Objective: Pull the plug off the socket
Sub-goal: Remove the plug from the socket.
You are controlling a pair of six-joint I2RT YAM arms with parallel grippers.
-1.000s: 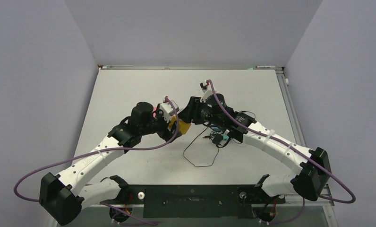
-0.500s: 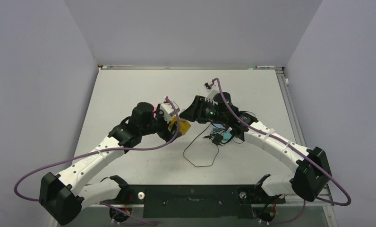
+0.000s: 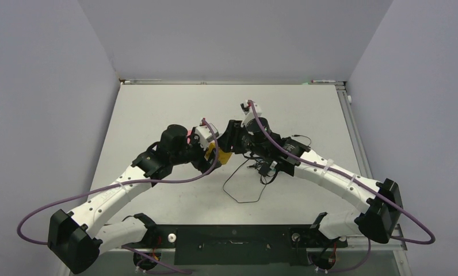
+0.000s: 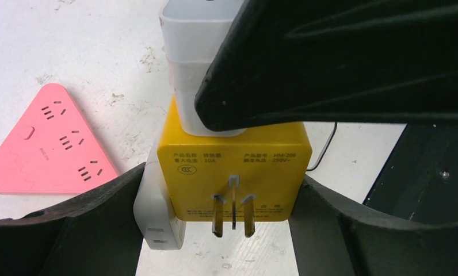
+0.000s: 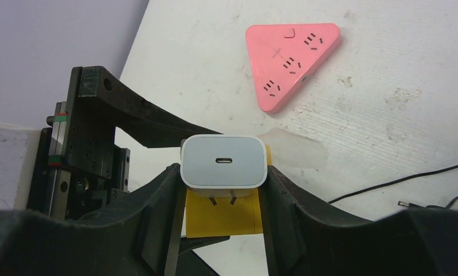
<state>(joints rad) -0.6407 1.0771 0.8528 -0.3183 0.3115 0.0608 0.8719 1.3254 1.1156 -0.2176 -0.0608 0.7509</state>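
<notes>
Compared with half a second before, the right arm had swung back left on the overhead view, so the right gripper [image 5: 222, 169] was tight up against the left one again in the middle of the table [image 3: 157, 109], where before it sat a bit off to the right with more of the yellow showing. The left arm hadn't moved as far as I could tell. Jaws next: the right gripper's were narrowed down onto the white plug [image 5: 224, 161], one finger pressed on each side of it, USB-C port facing the wrist camera. The left gripper [image 4: 222, 181] was clamped across the yellow socket [image 4: 232, 167], with a second small white adapter [image 4: 155, 215] squeezed between one finger and the socket's side. The white plug sat right on top of the yellow socket, but from the right wrist I couldn't tell if any of its prongs were showing between them or if the tips were out. The socket's own metal prongs pointed at the left wrist camera. A pink triangular power strip [image 5: 290, 54] lay flat on the table just left of all this, and a thin black cable [image 3: 238, 184] looped nearer to me.
</notes>
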